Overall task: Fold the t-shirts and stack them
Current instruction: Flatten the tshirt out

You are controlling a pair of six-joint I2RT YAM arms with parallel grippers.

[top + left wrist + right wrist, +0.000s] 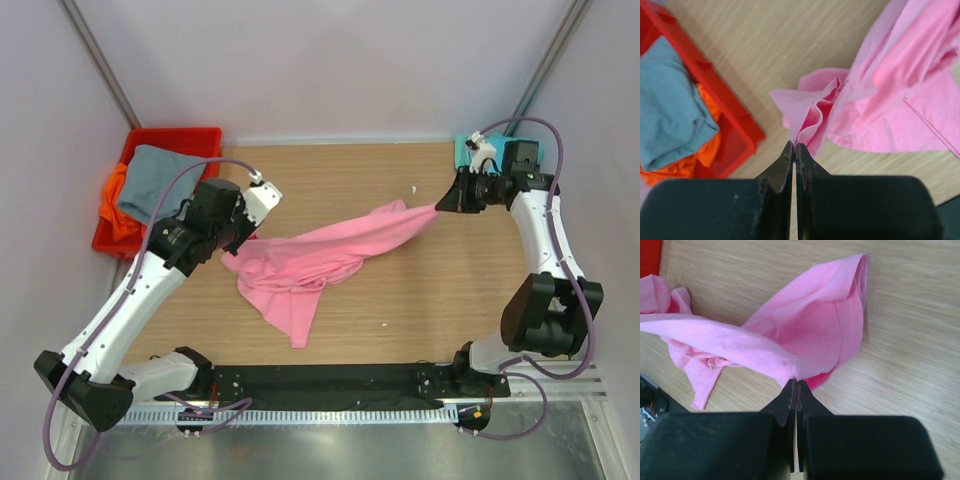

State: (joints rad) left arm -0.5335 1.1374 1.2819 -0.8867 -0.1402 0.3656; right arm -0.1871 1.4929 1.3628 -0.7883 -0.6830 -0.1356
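Observation:
A pink t-shirt (320,255) hangs stretched across the middle of the wooden table, crumpled at its left end with a tail trailing toward the near edge. My left gripper (236,250) is shut and empty, above a bunched fold at the shirt's left end (815,115). My right gripper (440,207) is shut on the shirt's right end, and the cloth (810,325) rises taut from its tips (797,382). A grey t-shirt (155,175) lies over an orange t-shirt (118,205) in the bin. A teal t-shirt (464,150) sits at the back right corner.
The red plastic bin (175,135) stands at the back left beside the left arm, its wall (735,120) close to the left gripper. White walls and metal posts enclose the table. A black rail runs along the near edge by the arm bases.

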